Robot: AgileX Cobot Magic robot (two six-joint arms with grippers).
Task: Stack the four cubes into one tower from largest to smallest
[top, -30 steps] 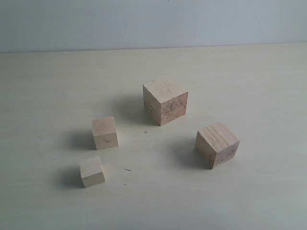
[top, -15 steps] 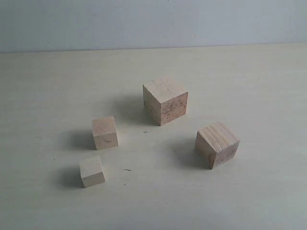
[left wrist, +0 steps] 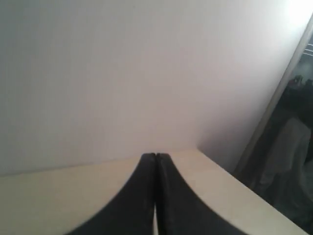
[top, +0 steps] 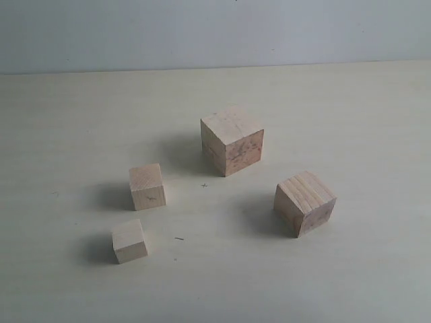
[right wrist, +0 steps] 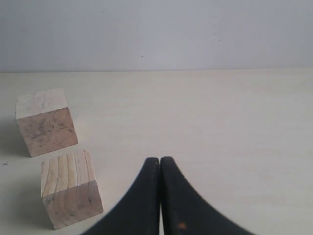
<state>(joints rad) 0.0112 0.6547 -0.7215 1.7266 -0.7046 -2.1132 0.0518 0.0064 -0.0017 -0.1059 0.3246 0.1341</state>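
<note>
Exterior view: four plain light-wood cubes stand apart on the pale cream tabletop (top: 350, 108), none touching another and none stacked. The largest cube with mottled grain (top: 231, 140) sits farthest back, near the middle. The second cube with striped end grain (top: 304, 202) lies to its right and nearer the camera, turned at an angle. On the left are the two paler ones: the third, small pale cube (top: 147, 186), and nearer the camera, the smallest pale cube (top: 129, 240). In the right wrist view the black right pincer (right wrist: 160, 159) has its fingers pressed together with nothing between them, and the two bigger cubes stand off to one side of it. In the left wrist view the black left pincer (left wrist: 155, 155) is likewise closed and empty, over a corner of the tabletop before a plain pale wall (left wrist: 146, 73).
</note>
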